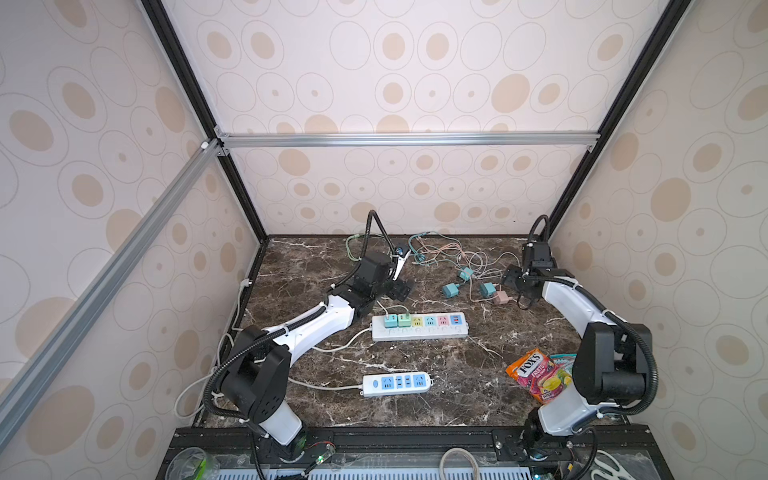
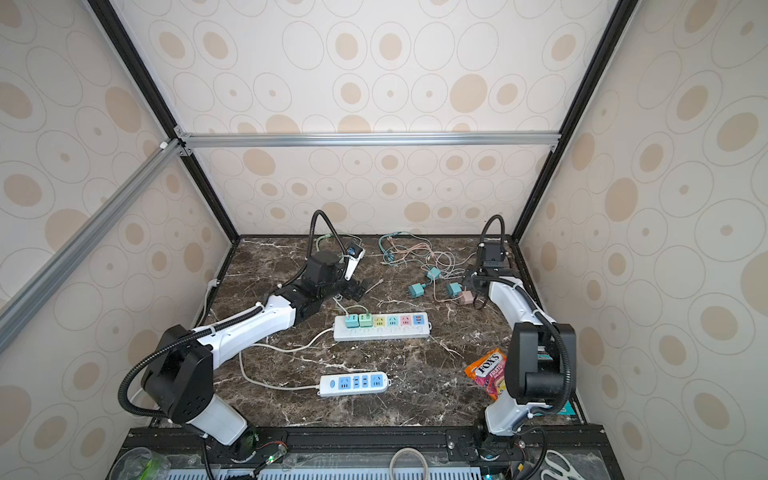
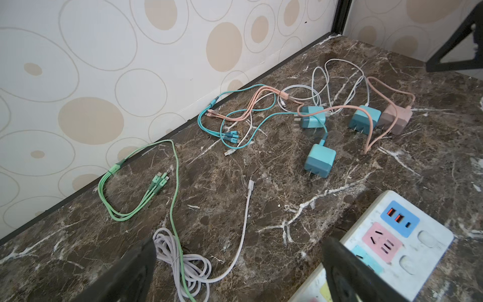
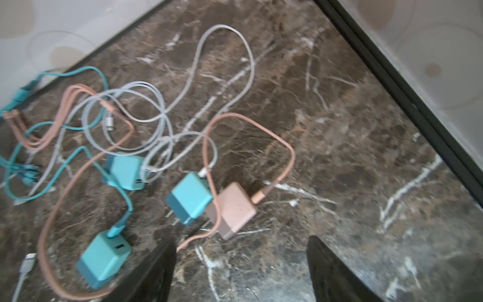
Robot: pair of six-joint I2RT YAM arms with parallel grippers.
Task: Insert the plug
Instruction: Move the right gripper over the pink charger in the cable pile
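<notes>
Table (image 1: 457, 395): brown marble, white veins
Walls (image 1: 415, 83): cream, tan ovals
Loose plugs (image 3: 320, 160): three teal, one pink
Strip (image 1: 419, 331): white, pastel sockets

Left arm (image 1: 320, 324): white link shells, black joint housings.
Right arm (image 1: 569, 299): the same white and black.
Hoses (image 1: 368, 232): black corrugated conduit, white ties.
Left gripper (image 3: 237, 243): matte black fingers.

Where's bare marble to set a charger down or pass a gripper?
Bare: between the long white pastel-socket power strip and the short white blue-socket power strip; between the long strip's right end and the orange candy bag; the back right corner beyond the pink cube charger. Crowded: tangled cables and teal chargers at back centre.
</notes>
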